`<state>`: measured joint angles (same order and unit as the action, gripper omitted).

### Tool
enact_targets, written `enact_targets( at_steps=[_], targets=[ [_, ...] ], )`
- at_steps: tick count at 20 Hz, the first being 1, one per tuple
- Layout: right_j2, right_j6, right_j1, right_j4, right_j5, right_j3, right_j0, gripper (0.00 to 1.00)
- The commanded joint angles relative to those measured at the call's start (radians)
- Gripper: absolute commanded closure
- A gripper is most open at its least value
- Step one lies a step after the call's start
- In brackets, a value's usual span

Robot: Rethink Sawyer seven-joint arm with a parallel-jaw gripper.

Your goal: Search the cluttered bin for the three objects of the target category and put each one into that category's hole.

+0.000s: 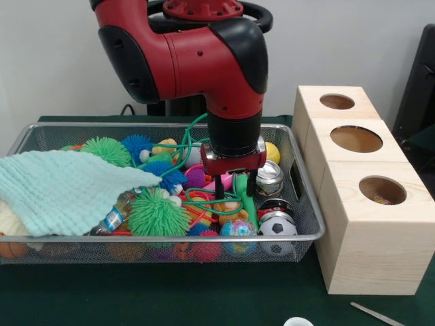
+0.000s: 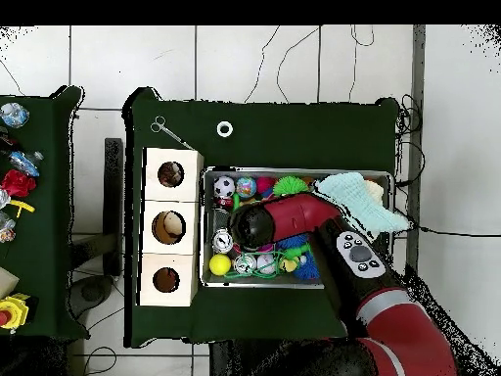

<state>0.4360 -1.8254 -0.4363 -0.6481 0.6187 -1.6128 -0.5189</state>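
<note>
A wire mesh bin (image 1: 307,204) is packed with toys: green spiky balls (image 1: 158,214), blue spiky balls (image 1: 138,144), a soccer ball (image 1: 277,227), a yellow ball (image 1: 272,151) and a metal can (image 1: 269,178). My gripper (image 1: 228,193) hangs low in the bin's right half, open, its tips just above a tangle of green cord and small toys. I see nothing held between the fingers. From overhead the arm (image 2: 256,225) covers the gripper; the soccer ball (image 2: 224,186) and yellow ball (image 2: 220,264) show beside it. A wooden box (image 1: 367,258) with three holes stands right of the bin.
A pale green cloth (image 1: 64,190) drapes over the bin's left half, with a plastic bottle (image 1: 115,217) poking out beneath it. The nearest hole (image 1: 382,190) has something coloured inside. Metal scissors (image 1: 377,314) and a white ring (image 2: 225,128) lie on the green table.
</note>
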Motion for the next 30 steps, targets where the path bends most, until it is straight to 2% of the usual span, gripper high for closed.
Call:
enact_targets(
  at_steps=[1, 6, 10, 15, 30],
  targets=[
    [-0.044, 0.042, 0.095, -0.056, -0.004, 0.081, -0.006, 0.00],
    [-0.053, 0.069, 0.039, -0.088, -0.015, 0.071, -0.010, 0.00],
    [-0.065, 0.054, -0.013, -0.114, -0.060, 0.064, -0.003, 0.00],
    [-0.048, 0.073, -0.054, -0.122, -0.064, 0.055, -0.012, 0.00],
    [-0.036, 0.037, 0.013, -0.153, -0.154, 0.114, -0.013, 0.00]
  ],
)
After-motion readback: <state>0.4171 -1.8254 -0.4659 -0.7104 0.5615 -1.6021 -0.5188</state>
